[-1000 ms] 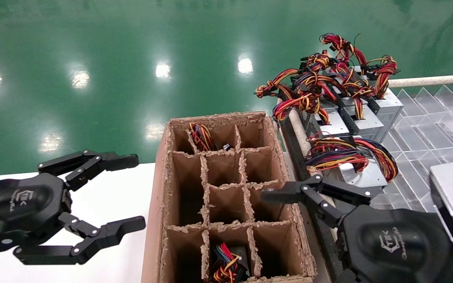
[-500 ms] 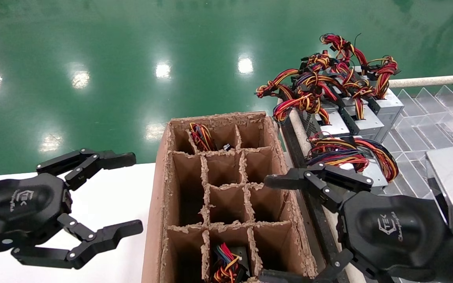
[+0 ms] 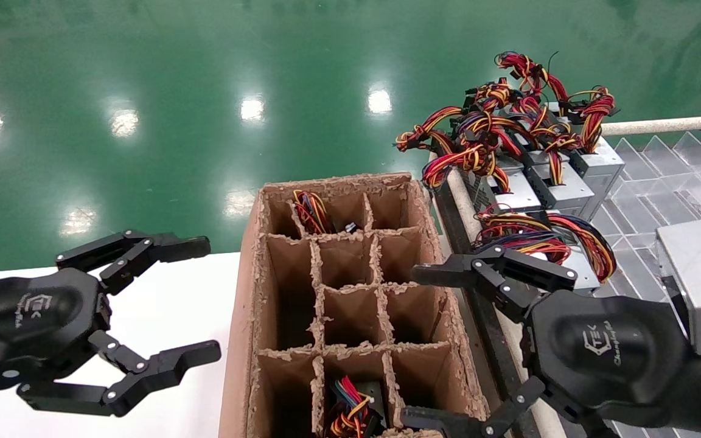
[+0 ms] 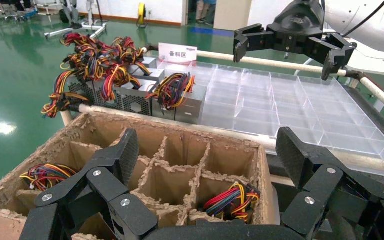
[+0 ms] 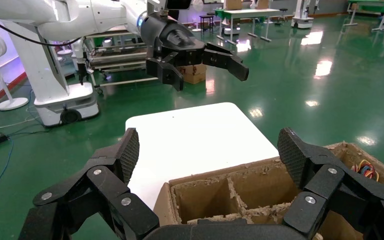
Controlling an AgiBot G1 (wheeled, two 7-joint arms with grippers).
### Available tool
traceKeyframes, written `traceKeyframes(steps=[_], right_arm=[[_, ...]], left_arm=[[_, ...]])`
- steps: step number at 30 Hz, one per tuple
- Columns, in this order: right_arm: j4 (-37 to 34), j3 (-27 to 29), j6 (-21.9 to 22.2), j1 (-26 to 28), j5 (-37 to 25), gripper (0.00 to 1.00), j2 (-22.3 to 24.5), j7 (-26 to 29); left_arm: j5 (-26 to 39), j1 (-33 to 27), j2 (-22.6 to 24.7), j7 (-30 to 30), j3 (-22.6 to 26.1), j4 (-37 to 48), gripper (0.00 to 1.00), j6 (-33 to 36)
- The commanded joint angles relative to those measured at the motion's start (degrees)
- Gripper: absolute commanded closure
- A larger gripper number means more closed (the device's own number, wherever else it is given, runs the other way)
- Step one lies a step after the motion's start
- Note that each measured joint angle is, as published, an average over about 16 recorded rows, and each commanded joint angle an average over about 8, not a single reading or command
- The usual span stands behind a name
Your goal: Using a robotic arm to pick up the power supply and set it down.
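the power supply [image 3: 560, 267], a silver-grey metal box with a short tied bundle of red, yellow, orange and black wires on top, lies on the clear compartment tray [image 3: 648, 201] to the right of the cardboard box [image 3: 350, 304]. it is the nearest of a row of similar units [image 3: 545, 176] whose tangled wires pile up farther back. the right gripper [image 3: 429, 347], black with a white logo, hovers just in front of the power supply, above the gap between the tray and the cardboard box. its fingers are spread wide and hold nothing; the upper fingertip reaches over the box's right edge. the cardboard box is split into cells by ragged dividers; wire bundles show in a far cell [image 3: 309, 211] and a near cell [image 3: 350, 413]. the left gripper [image 3: 204, 298] hangs over the white table [image 3: 192, 286] to the left of the box, fingers also spread wide and empty. beyond lies a shiny green floor [image 3: 204, 73].
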Motion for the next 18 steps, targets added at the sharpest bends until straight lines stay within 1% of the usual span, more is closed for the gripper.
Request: traceKeyframes(steps=[1, 18], right_arm=[[0.0, 0.0, 0.0, 0.0, 0.0, 0.00, 0.0, 0.0], [-0.2, -0.1, 0.1, 0.1, -0.1, 0.00, -0.1, -0.1]], left_arm=[[0.0, 0.0, 0.0, 0.0, 0.0, 0.0, 0.00, 0.0], [0.0, 0.0, 0.0, 0.0, 0.0, 0.0, 0.00, 0.0]])
